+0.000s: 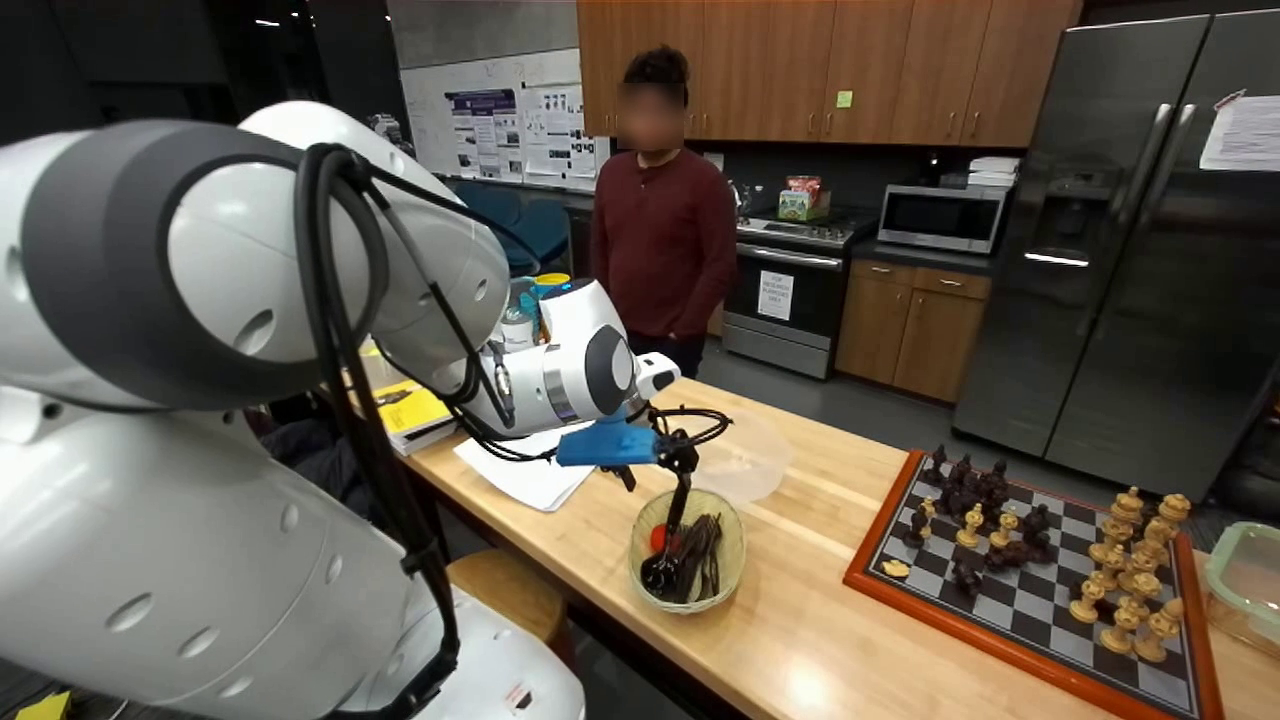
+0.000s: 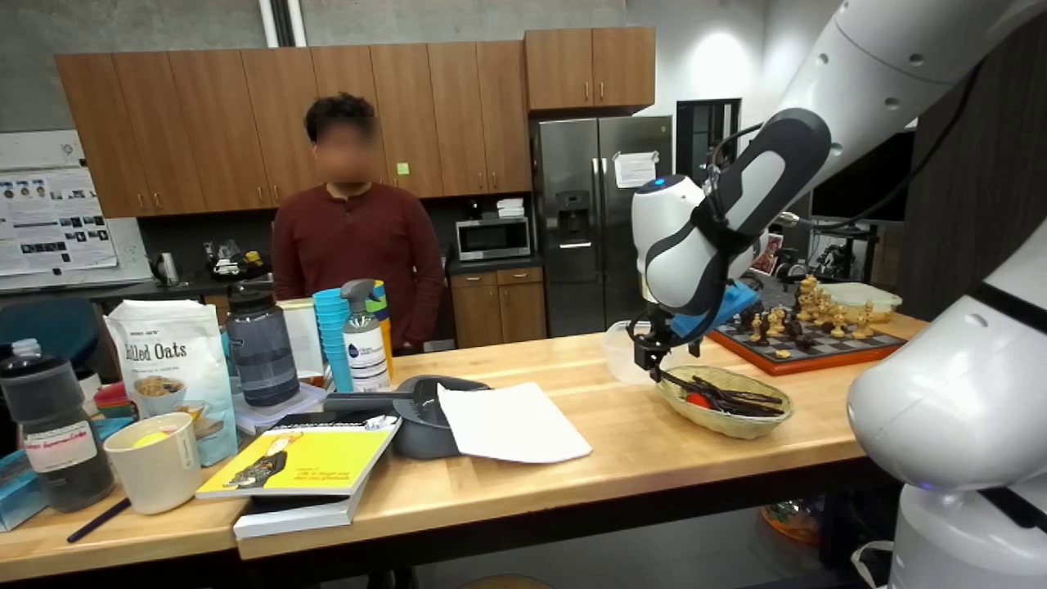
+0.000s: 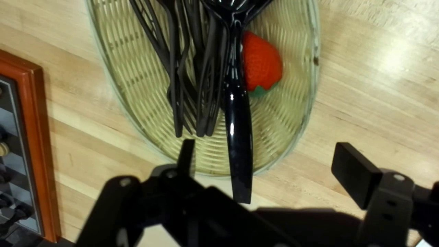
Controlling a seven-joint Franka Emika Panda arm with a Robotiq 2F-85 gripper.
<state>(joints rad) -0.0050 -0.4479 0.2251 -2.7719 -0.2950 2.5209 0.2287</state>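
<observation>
In exterior view, camera looked past arm, down onto basket. In exterior view, camera faced cabinets beyond basket, angle shallow. Both exterior views shared basket, chessboard near it. Wrist view looked down, close above basket.

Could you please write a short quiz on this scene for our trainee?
1. Which fruit does the red, green-leafed object in the pale oval wicker basket resemble?
2. True or false: the black two-fingered gripper stands open.
3. In the wrist view, the glossy black long utensil has its handle tip: (a) under the basket; (b) wholly inside the basket; (c) past the basket's rim.
Key: 1: strawberry; 2: true; 3: c.
</observation>
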